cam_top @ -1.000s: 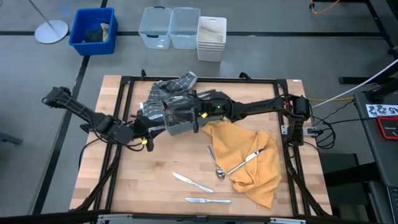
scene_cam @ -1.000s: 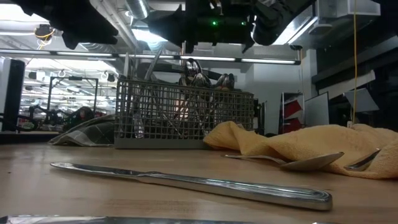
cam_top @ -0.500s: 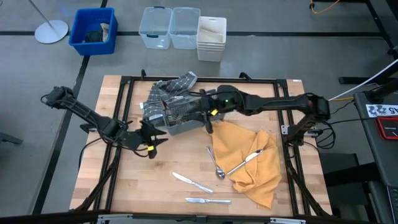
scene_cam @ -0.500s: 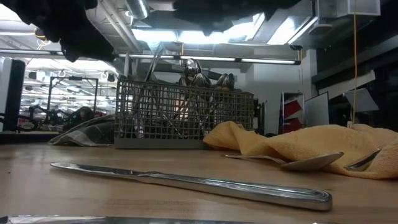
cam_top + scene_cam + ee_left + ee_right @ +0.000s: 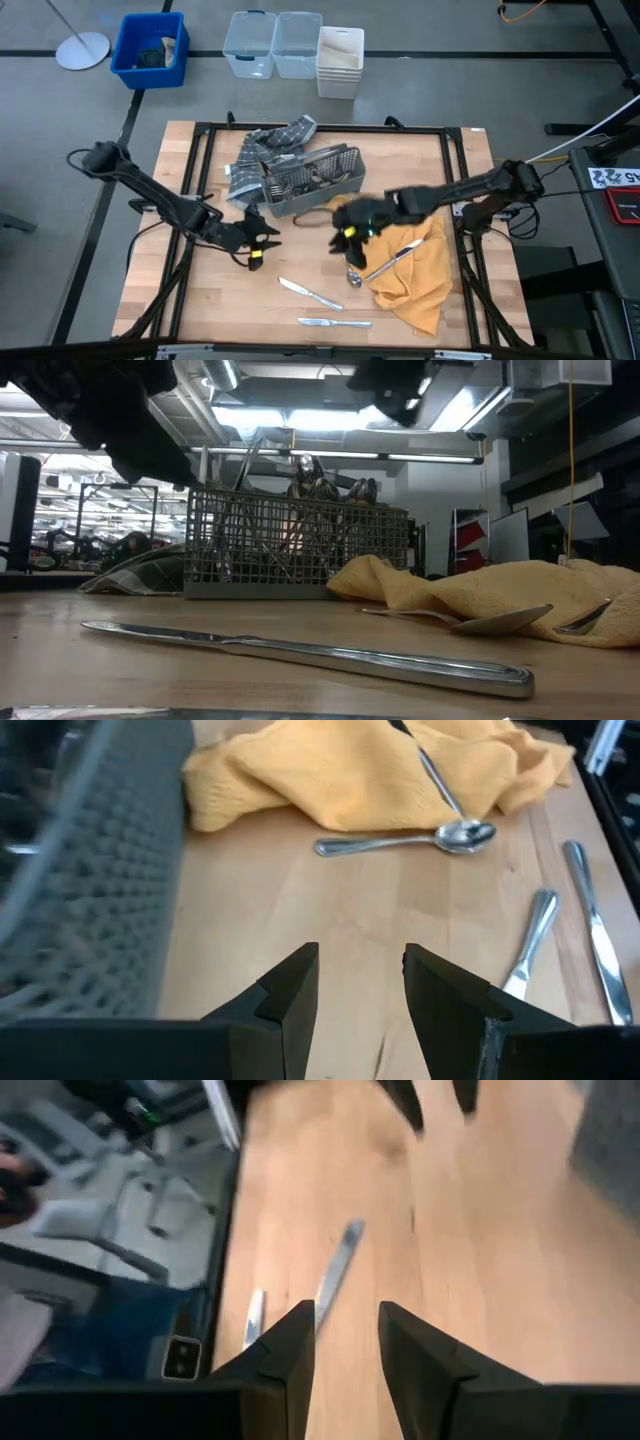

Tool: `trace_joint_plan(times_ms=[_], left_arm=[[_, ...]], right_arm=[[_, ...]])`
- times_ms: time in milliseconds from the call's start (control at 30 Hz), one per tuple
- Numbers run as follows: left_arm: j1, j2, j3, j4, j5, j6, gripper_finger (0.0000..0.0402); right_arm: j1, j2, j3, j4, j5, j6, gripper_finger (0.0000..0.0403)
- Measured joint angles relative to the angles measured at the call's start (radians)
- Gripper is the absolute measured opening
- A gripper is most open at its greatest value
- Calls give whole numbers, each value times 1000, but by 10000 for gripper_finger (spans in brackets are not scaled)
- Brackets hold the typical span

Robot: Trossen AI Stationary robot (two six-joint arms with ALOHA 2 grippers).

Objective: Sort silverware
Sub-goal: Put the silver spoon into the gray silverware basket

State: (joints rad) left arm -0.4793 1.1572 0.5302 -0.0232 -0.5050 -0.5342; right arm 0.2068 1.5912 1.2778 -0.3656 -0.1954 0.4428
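1. Cutlery mostly sorted: a bunch stands in the mesh caddy point(image 5: 310, 183), while two knives point(image 5: 308, 293), a spoon point(image 5: 346, 262) and a piece on the yellow cloth point(image 5: 410, 275) wait on the table point(image 5: 200, 300)
2. Left gripper point(image 5: 262, 240) hovers empty, fingers spread, near the caddy
3. Right gripper point(image 5: 345, 233) hangs over the spoon, fingers apart, nothing pinched
4. Low view alone shows handles poking above the caddy rim; overhead and wrist views show both knives' layout

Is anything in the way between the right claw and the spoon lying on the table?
Nothing visible is. The right claw hangs open over bare wood just beside the yellow cloth, and the spoon lies on the table right by it, uncovered. The cloth's edge lies close beside the spoon but not over it.
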Motion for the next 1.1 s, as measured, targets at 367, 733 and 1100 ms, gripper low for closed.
trace_joint_plan(times_ms=[367, 733, 1100], left_arm=[[-6, 80, 0, 94, 35, 94, 137], [-5, 75, 1, 93, 34, 200, 137], [-5, 75, 1, 91, 34, 250, 137]], right_arm=[[204, 79, 1, -151, 369, 401, 115], [218, 258, 0, -160, 369, 553, 115], [218, 327, 0, -170, 352, 608, 115]])
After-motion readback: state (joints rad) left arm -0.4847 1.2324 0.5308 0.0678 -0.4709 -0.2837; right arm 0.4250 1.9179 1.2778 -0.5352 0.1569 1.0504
